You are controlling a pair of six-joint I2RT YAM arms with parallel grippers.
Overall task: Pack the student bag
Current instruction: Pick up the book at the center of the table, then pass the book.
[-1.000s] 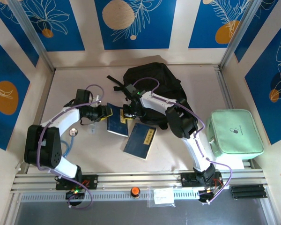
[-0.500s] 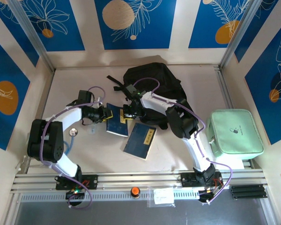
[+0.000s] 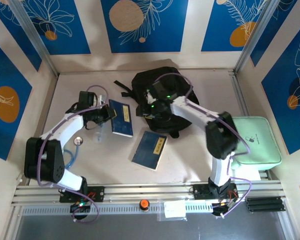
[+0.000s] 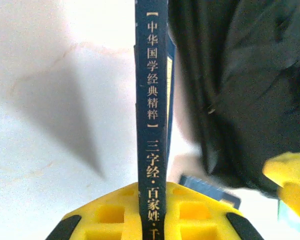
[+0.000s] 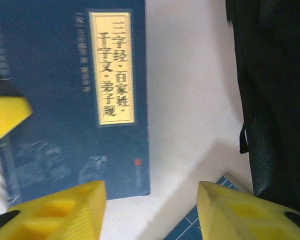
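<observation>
Left fingers (image 4: 110,214) pinch book (image 4: 151,100) beside crumpled black student bag (image 4: 250,75).

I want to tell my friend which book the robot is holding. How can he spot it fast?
Find the black backpack at the back of the table. Just left of it, the left gripper pinches a dark blue book with a yellow title strip. The other blue book lies flat closer to the front, untouched.

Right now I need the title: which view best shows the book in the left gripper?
Right wrist: the book shows its cover, title label legible. Left wrist gives its spine edge-on between the fingers; top external, a small blue rectangle.
</observation>
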